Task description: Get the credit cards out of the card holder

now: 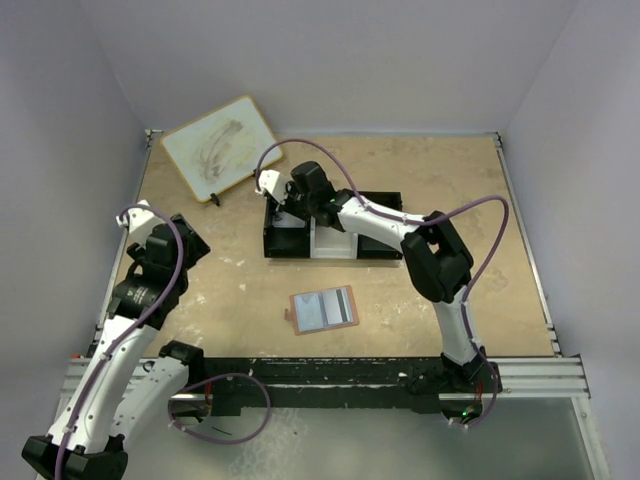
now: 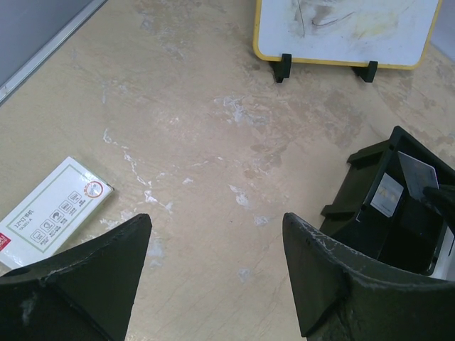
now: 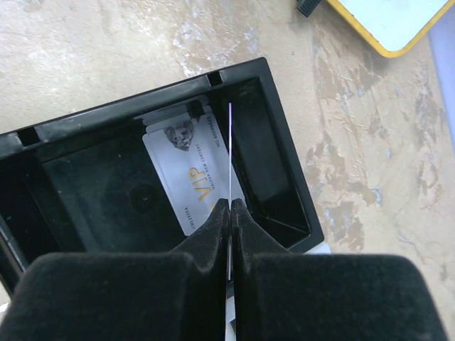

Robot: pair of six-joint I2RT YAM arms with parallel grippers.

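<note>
right gripper (image 3: 231,206) is pinched shut on a thin credit card (image 3: 230,142), edge-on over the far tray (image 3: 281,142)'s left compartment where a VIP card (image 3: 188,170) lies; card holder (image 1: 322,310) sits open near centre; left gripper (image 2: 215,231) gapes wide, empty; with that skimpy grip the card might twist and drop outside the tray

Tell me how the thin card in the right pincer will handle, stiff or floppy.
Probably stiff: the card stands straight, edge-on, above the shut right pincer without drooping. Thin as a line, it is likely light and may slip if the pinch loosens. Released over the black tray, it would likely tip flat by the VIP card.
</note>
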